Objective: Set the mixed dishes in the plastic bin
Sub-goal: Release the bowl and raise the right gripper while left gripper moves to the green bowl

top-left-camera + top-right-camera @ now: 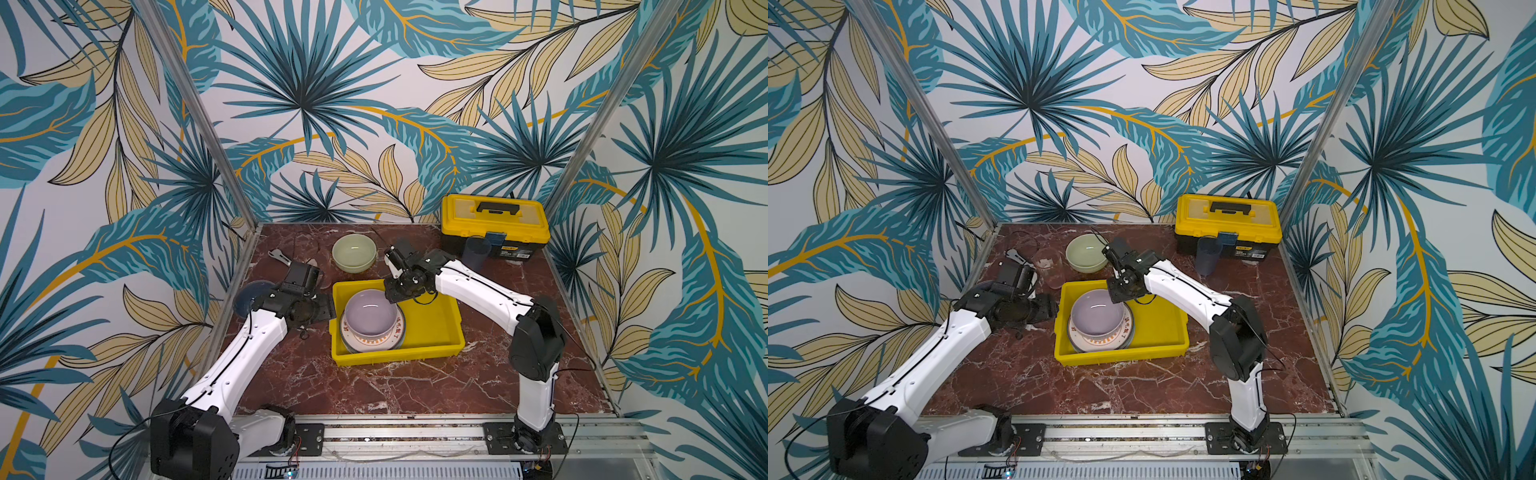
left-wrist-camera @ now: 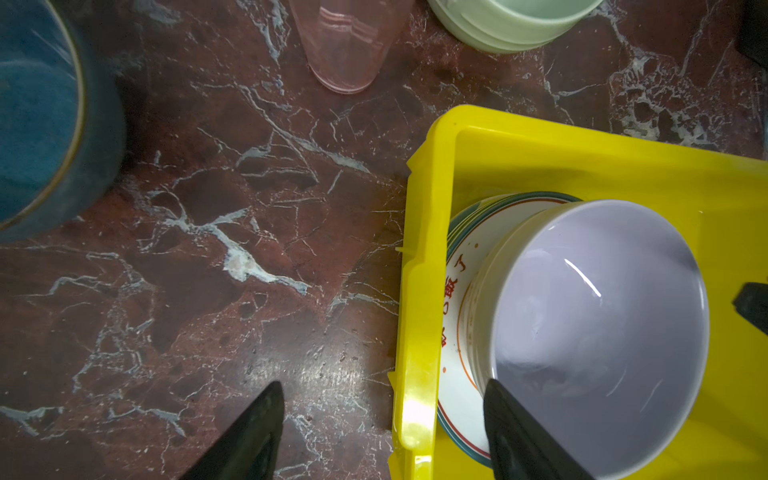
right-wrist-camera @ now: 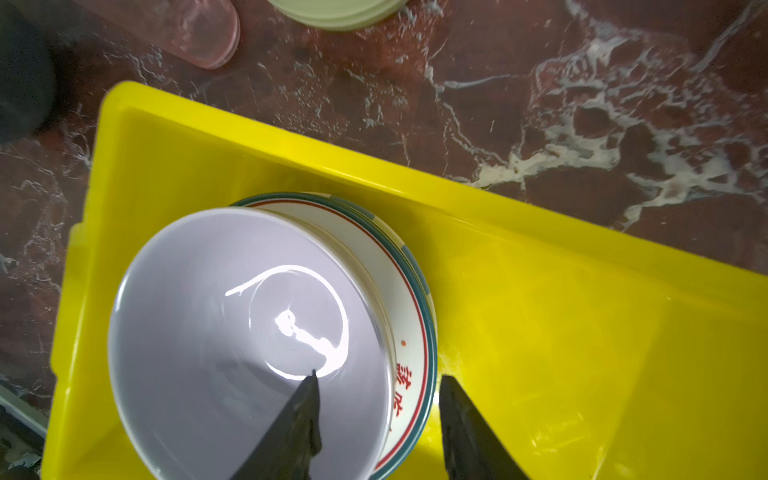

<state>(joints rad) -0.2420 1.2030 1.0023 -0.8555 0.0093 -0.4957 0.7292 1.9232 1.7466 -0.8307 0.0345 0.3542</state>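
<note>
The yellow plastic bin (image 1: 399, 356) (image 1: 1121, 355) holds a stack of plates (image 1: 372, 341) (image 3: 409, 328) with a lilac bowl (image 1: 370, 312) (image 3: 232, 332) on top. My right gripper (image 3: 378, 374) (image 1: 392, 296) is open. It is raised clear of the lilac bowl, near the bowl's right rim. My left gripper (image 2: 383, 383) (image 1: 330, 306) is open above the bin's left rim (image 2: 419, 291), holding nothing. On the table stand a pale green bowl (image 1: 354, 252), a blue-grey bowl (image 1: 251, 293) (image 2: 37, 112), a pink tumbler (image 2: 345, 45) and a bluish tumbler (image 1: 476, 251).
A yellow-and-black toolbox (image 1: 494, 226) sits at the back right, directly behind the bluish tumbler. A grey metal tool (image 1: 279, 257) lies at the back left near the wall. Patterned walls close in the red marble table (image 1: 415, 386) on three sides.
</note>
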